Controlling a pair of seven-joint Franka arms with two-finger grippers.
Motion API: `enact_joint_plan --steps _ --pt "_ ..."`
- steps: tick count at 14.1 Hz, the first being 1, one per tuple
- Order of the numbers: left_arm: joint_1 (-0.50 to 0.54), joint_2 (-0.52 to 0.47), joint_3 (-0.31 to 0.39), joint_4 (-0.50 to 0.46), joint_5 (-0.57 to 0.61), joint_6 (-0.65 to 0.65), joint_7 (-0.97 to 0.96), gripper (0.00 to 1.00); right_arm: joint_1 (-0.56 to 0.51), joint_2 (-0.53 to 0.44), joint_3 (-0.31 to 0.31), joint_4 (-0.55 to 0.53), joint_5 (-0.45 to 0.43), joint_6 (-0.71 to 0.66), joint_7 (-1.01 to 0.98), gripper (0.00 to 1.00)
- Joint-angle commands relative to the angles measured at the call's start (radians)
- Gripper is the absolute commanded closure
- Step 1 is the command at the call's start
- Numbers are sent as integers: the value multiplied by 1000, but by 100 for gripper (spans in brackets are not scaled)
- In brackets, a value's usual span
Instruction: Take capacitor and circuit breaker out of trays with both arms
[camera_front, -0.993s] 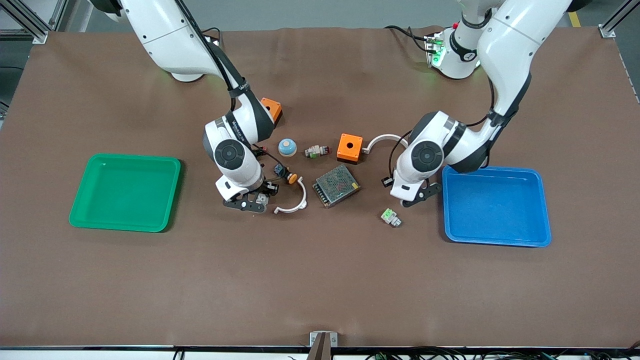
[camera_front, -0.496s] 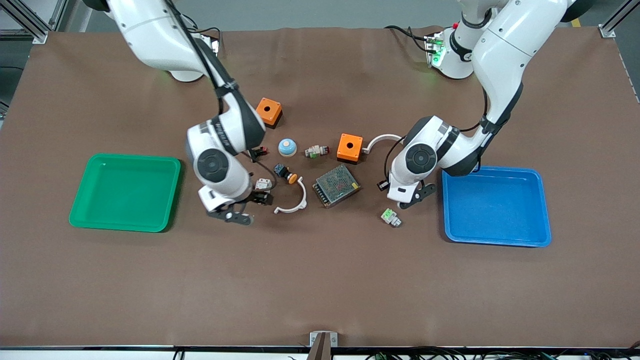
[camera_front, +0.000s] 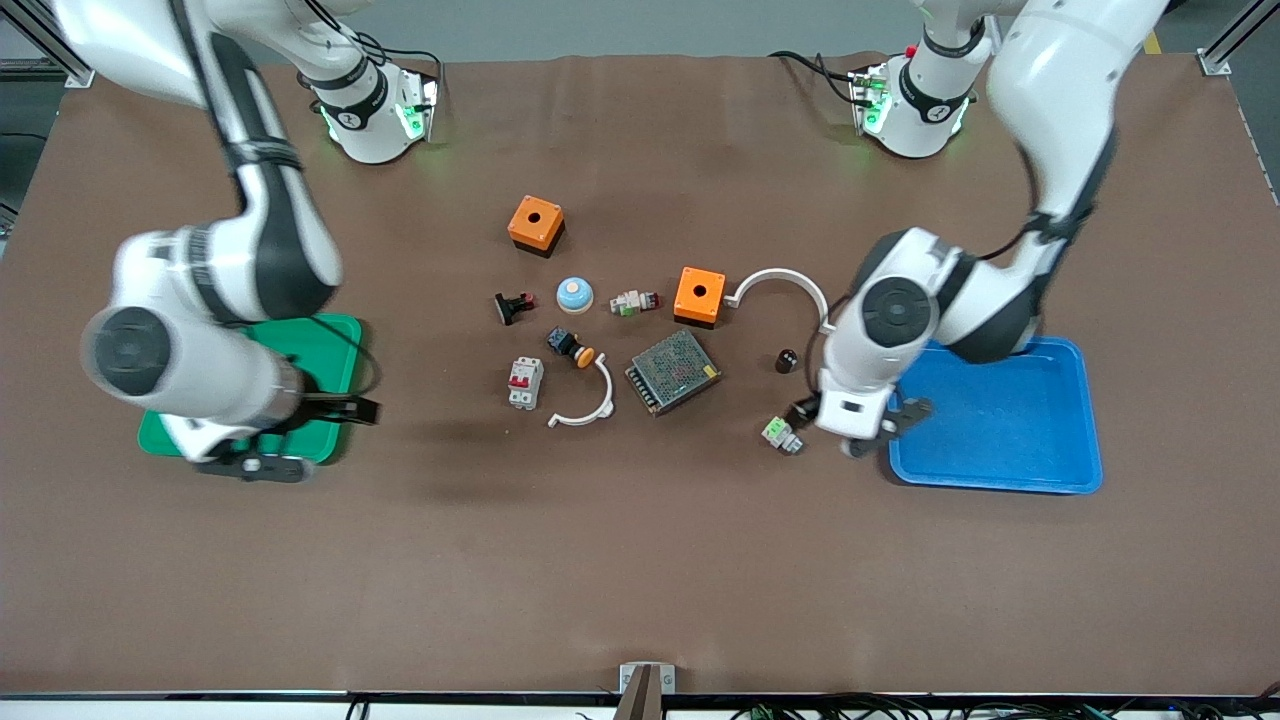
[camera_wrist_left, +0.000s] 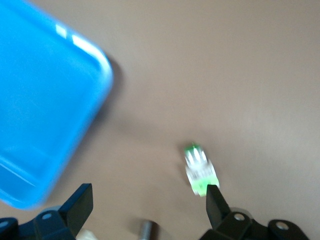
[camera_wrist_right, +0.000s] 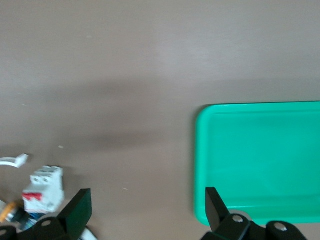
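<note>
We've got the capacitor (camera_front: 787, 360) and circuit breaker (camera_front: 524, 382) on the table outside both trays, so the left gripper (camera_front: 872, 430) over the blue tray's (camera_front: 1000, 470) edge and the right gripper (camera_front: 290, 440) over the green tray's (camera_front: 335, 340) corner both hang spread and empty.

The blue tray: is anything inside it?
The visible part of the blue tray holds nothing; the left gripper, open, and its arm cover one corner, so that part cannot be checked.

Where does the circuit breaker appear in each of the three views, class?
Front view: circuit breaker on the table, beside the white arc.
Left wrist view: not in it.
Right wrist view: near the bottom edge.
Shared landmark: green tray, in the front and right wrist views.
</note>
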Motion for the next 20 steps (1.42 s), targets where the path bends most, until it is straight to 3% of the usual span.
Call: enact_joint_plan --steps 1,3,8,10,11,15,17,20 --pt "7 0 1 180 25 -181 96 0 -84 -12 20 81 -21 -121 -119 0" --pt "40 -37 0 245 27 -269 146 0 -128 -10 22 150 -32 -172 -145 0" --pt "129 -199 -9 250 10 -353 476 0 -179 -10 23 224 -23 -203 -138 0" --pt "158 -262 3 248 -54 -370 608 0 -176 -18 28 227 -14 -212 -136 0" --pt "149 -298 45 243 -97 -381 669 0 -172 -25 30 226 -17 -252 -134 0" --pt "-14 -419 338 240 -249 -527 890 0 -172 -67 30 198 -15 -275 -147 0" --pt "-8 -439 385 239 -316 -594 961 0 -159 -106 27 149 -21 -269 -157 0" --pt "3 -479 426 202 -361 -602 1042 0 -164 -238 28 -37 -26 -179 -159 0"
